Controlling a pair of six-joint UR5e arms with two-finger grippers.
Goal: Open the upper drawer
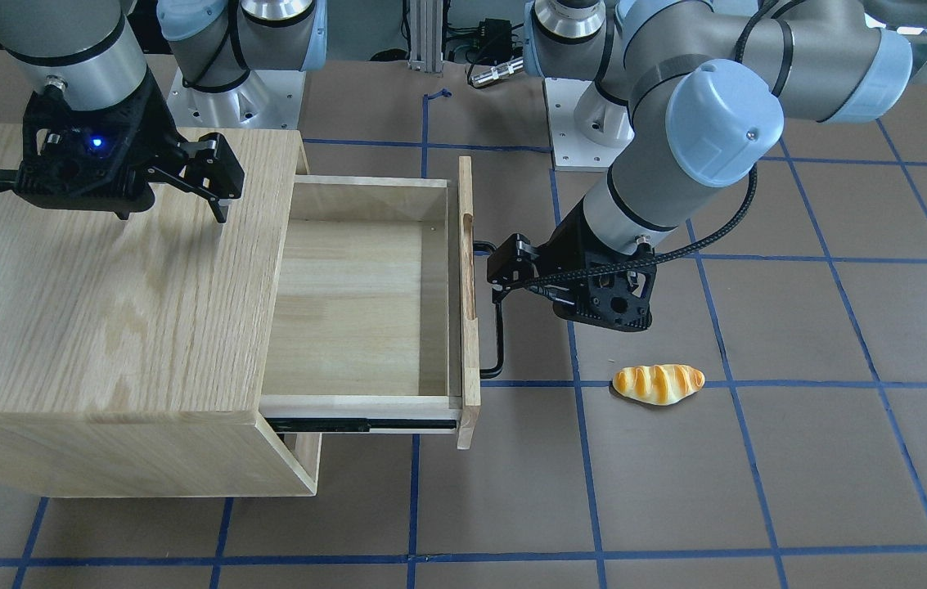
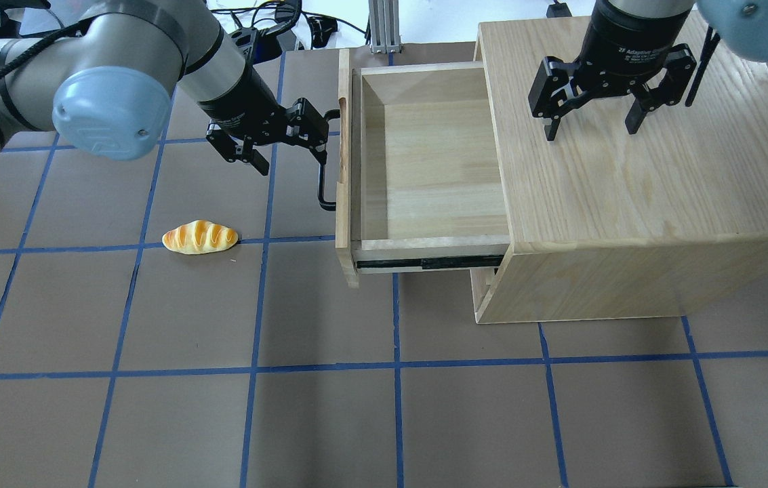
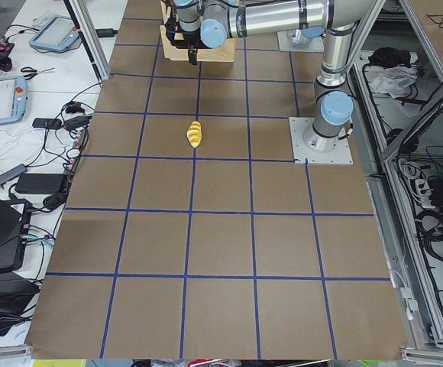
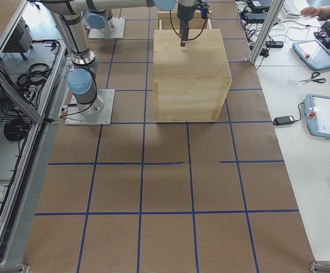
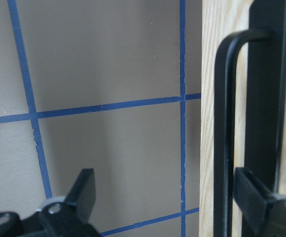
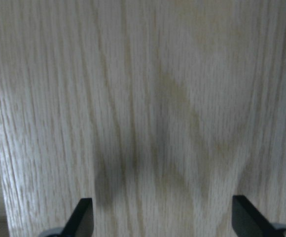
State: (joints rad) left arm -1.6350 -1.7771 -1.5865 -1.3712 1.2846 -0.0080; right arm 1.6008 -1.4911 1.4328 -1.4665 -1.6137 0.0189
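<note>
We judge the drawer (image 2: 424, 169) nearly fully open. Our left end effector (image 2: 292, 156), spread, seems to hook one finger behind the handle (image 2: 321, 183); next, we slip it free.

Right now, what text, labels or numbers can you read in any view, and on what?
"2F Adaptive": white print on the black collar above the right gripper; the finer line under it is too blurred to read.
Nothing legible on the upper drawer, the cabinet or the bread roll.
</note>
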